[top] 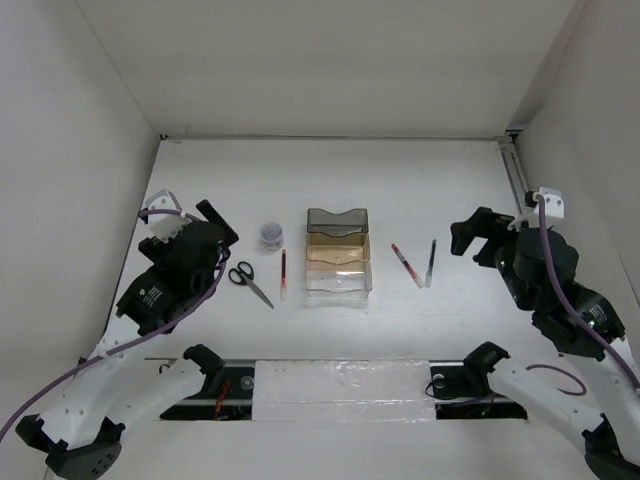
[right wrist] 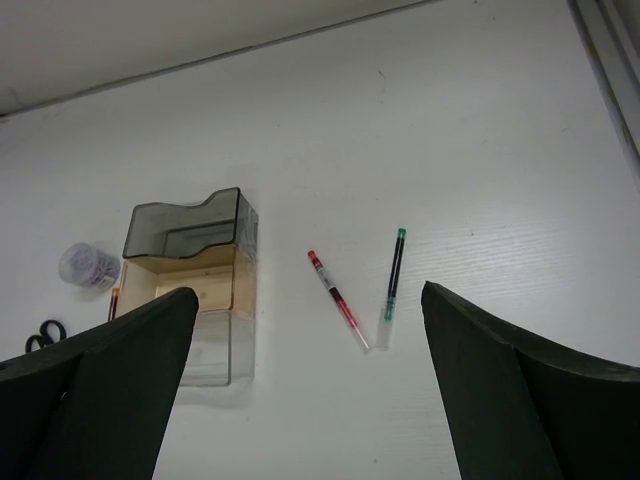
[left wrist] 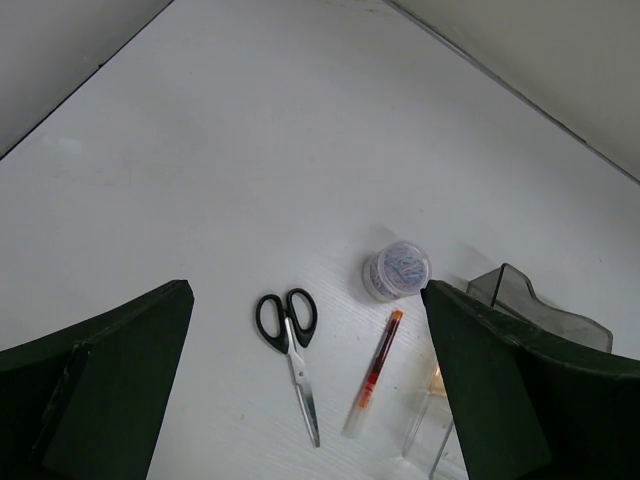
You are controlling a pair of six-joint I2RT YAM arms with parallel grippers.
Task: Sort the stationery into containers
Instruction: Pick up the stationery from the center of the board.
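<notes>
The three joined containers stand mid-table: smoky grey (top: 337, 221) at the back, amber (top: 339, 251), then clear (top: 339, 280). On their left lie black-handled scissors (top: 250, 281), a red pen (top: 283, 274) and a round lavender-grey piece (top: 271, 235). To their right lie a second red pen (top: 406, 265) and a dark pen (top: 431, 262). My left gripper (top: 190, 216) hovers open left of the scissors (left wrist: 290, 340), with nothing between its fingers. My right gripper (top: 472, 232) hovers open right of the dark pen (right wrist: 394, 275), also holding nothing.
White walls close in the table on the left, back and right. A metal rail (top: 519, 185) runs along the right wall. Both arm bases and their cables sit along the near edge (top: 340, 385).
</notes>
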